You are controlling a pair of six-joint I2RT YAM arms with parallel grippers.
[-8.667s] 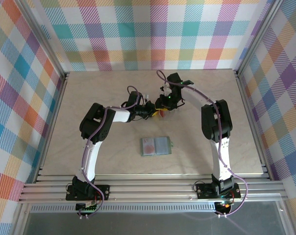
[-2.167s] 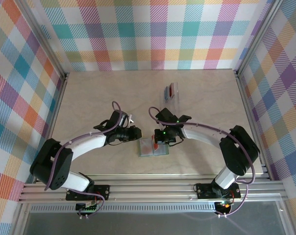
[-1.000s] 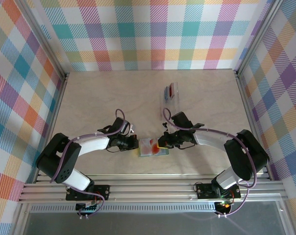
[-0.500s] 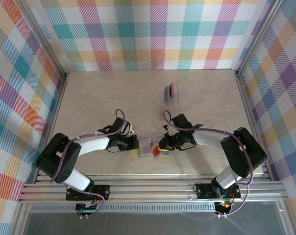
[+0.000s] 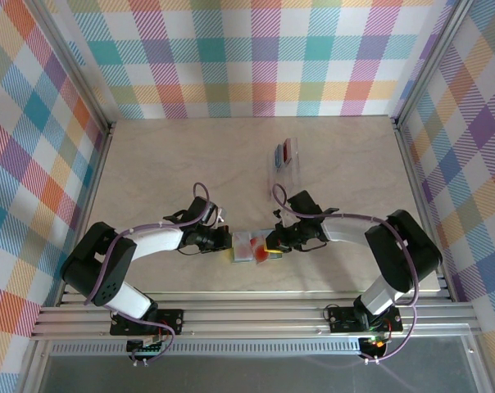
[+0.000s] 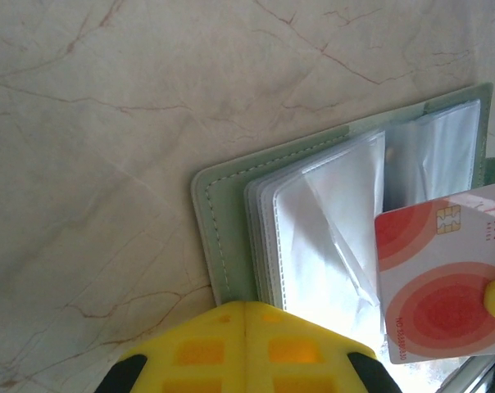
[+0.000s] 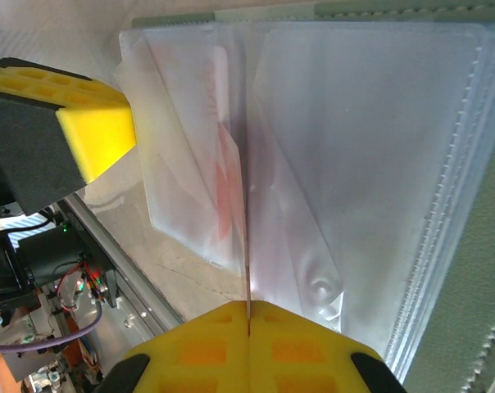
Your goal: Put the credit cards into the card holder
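Note:
The sage-green card holder [image 5: 246, 243] lies open on the table, its clear inner pockets [image 6: 329, 237] fanned up. My right gripper [image 5: 274, 243] is shut on the pale card with the orange-red round mark [image 6: 444, 286]. That card appears edge-on [image 7: 247, 246] between the yellow fingers [image 7: 190, 348], its far end among the clear pockets [image 7: 362, 147]. My left gripper [image 6: 246, 307] is shut at the holder's left edge, nothing visible between its fingers. A red card [image 5: 292, 150] and a blue card [image 5: 279, 154] stand in the rack at the back.
The clear plastic rack [image 5: 285, 164] stands behind the holder, past the right arm's wrist. Aluminium rails [image 5: 247, 315] line the near table edge. Checked walls enclose the table on three sides.
Both arms have come from the rack down to the card holder. Over the last second the right gripper edged the card leftward over the pockets; the left gripper stayed put.

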